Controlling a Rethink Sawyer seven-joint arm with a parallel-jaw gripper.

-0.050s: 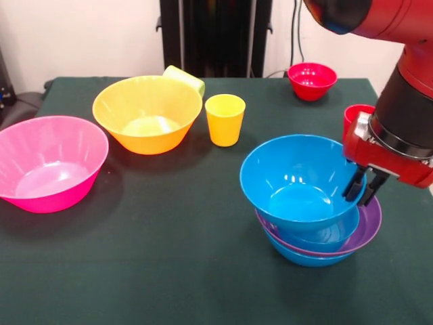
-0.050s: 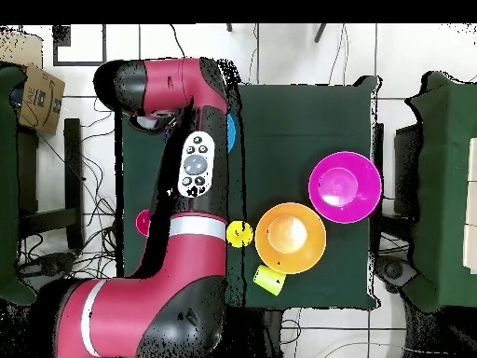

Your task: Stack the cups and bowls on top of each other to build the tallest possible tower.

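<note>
The tower [image 1: 318, 230] stands at the right: a blue bowl lowest, a purple bowl [image 1: 371, 222] in it, another blue one inside that, and a larger blue bowl [image 1: 298, 177] sitting tilted on top. My gripper [image 1: 364, 187] pinches the top bowl's right rim, one finger inside and one outside. A red cup [image 1: 353, 116] stands just behind the gripper. A yellow cup [image 1: 224, 119] stands mid-table beside the orange bowl [image 1: 145, 112], with a lime green cup [image 1: 186, 76] lying behind it. The pink bowl [image 1: 49, 164] is at the left and a small red bowl [image 1: 312, 80] at the back right.
In the overhead view the arm [image 2: 186, 168] covers the tower, leaving a blue sliver [image 2: 231, 130]. The pink bowl [image 2: 345, 186], orange bowl [image 2: 290, 238], yellow cup [image 2: 239, 234] and green cup [image 2: 268, 278] show there on the dark green table [image 2: 298, 121].
</note>
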